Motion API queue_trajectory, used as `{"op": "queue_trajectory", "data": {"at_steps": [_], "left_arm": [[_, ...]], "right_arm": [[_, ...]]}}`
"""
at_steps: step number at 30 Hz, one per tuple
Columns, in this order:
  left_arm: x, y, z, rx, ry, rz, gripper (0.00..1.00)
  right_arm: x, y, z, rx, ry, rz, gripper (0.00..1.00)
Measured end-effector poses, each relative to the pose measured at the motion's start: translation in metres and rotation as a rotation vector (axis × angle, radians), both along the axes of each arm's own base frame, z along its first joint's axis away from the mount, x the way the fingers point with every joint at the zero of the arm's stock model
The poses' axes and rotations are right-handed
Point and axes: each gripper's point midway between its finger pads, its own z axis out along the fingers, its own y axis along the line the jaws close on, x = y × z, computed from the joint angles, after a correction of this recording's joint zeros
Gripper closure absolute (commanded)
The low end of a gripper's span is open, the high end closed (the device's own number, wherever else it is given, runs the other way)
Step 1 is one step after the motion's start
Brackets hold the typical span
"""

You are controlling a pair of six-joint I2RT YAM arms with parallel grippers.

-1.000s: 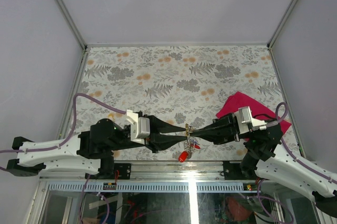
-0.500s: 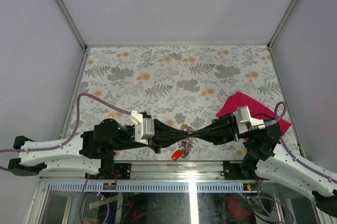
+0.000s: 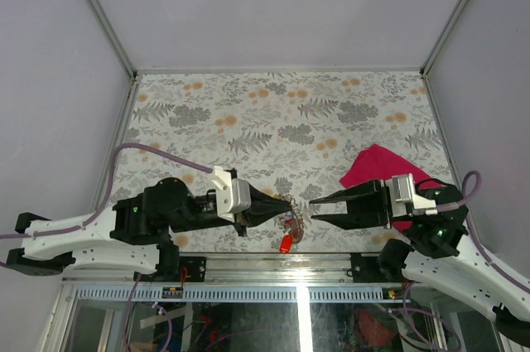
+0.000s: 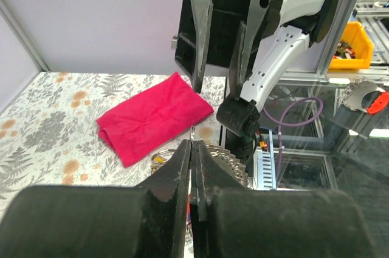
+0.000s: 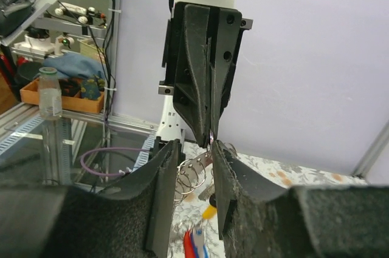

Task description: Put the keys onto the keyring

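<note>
Floral tabletop (image 3: pixel 248 120) between pale walls (image 3: pixel 273 4): left end effector (image 3: pixel 285 203) clamps the keyring (image 3: pixel 293 212), right end effector (image 3: pixel 312 209) parted.

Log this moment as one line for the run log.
left gripper: shut on keyring | right gripper: open, apart from keyring | keys: dangling below keyring

At left gripper (image 3: pixel 286 204): keyring (image 3: pixel 291 212) w/ keys (image 3: pixel 286 243); cloth (image 3: pixel 377 166) by right gripper (image 3: pixel 311 209).

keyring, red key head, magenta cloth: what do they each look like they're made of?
keyring: bright metal, likely steel; thin silvery coils that glint.
red key head: probably moulded plastic; smooth, saturated colour.
magenta cloth: soft matte fabric; folded, with creases and a fuzzy surface.
</note>
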Motion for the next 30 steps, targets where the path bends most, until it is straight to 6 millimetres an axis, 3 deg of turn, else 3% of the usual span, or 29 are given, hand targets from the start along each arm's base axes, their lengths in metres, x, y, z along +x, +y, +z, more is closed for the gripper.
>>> {"op": "queue_trajectory", "data": {"at_steps": [7,18,30], "left_arm": [[0.006,-0.002,0.001,0.153,-0.031,0.021,1.0],[0.009,-0.006,-0.032,0.375,-0.039,0.02,1.0],[0.012,-0.007,-0.045,0.458,-0.031,0.03,1.0]], "right_arm": [[0.011,-0.005,0.003,-0.105,-0.033,-0.099,0.64],[0.029,0.007,-0.039,-0.323,-0.03,-0.131,0.65],[0.03,0.016,-0.059,-0.401,-0.022,-0.088,0.68]]}}
